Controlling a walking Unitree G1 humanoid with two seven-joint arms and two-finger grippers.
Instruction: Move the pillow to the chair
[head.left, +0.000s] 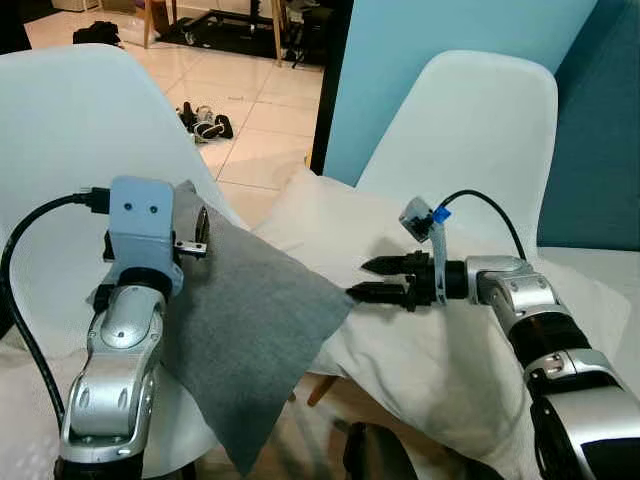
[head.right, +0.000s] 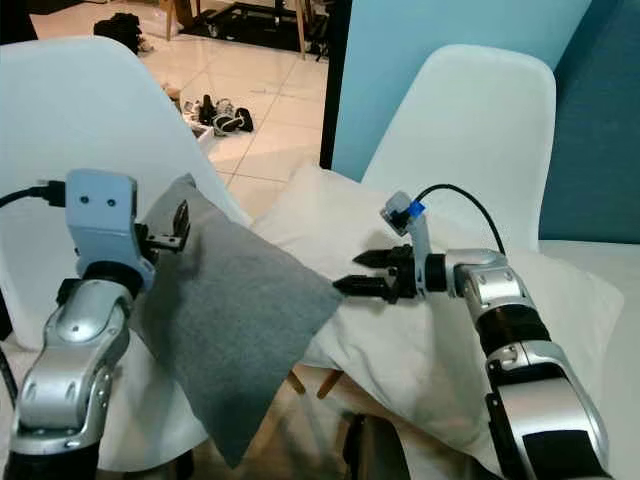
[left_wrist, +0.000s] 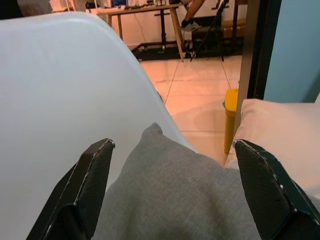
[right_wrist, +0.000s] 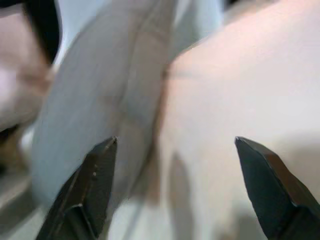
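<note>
Lying across the front edge of the left chair (head.left: 60, 130), the grey pillow (head.left: 250, 330) is flanked by the left gripper (left_wrist: 175, 190) and right gripper (head.left: 385, 279), fingers apart, unheld; a slide off toward the floor is risked if nudged.

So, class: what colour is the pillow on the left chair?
Grey pillow, plain, no pattern; the left eye view shows it best.

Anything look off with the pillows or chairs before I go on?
The grey pillow sits askew: it leans on the left chair with a corner hanging off the seat edge. The cream pillow sprawls across the right chair. Nothing looks damaged.
</note>
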